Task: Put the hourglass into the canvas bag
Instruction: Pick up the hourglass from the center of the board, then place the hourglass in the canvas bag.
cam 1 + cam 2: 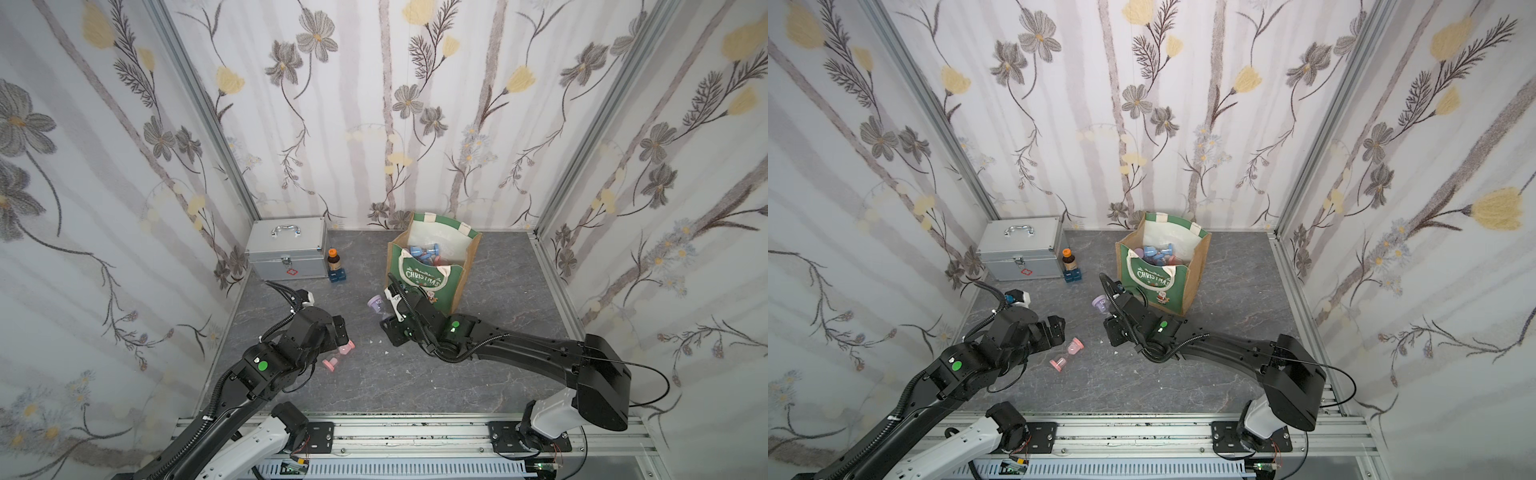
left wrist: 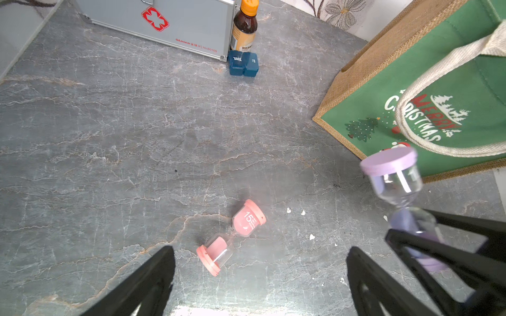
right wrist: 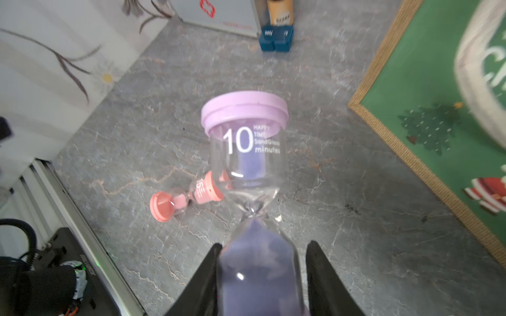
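Two hourglasses are outside the canvas bag. A purple hourglass is clamped by its sand-filled lower bulb in the right gripper, just beside the bag's green front. A pink hourglass lies on the table under the left gripper, which is spread wide and empty. Both look light, rigid and breakable. The smooth glass bulb probably slips easily, so a gentle squeeze seems wise. More hourglasses lie inside the one bag, their number unclear.
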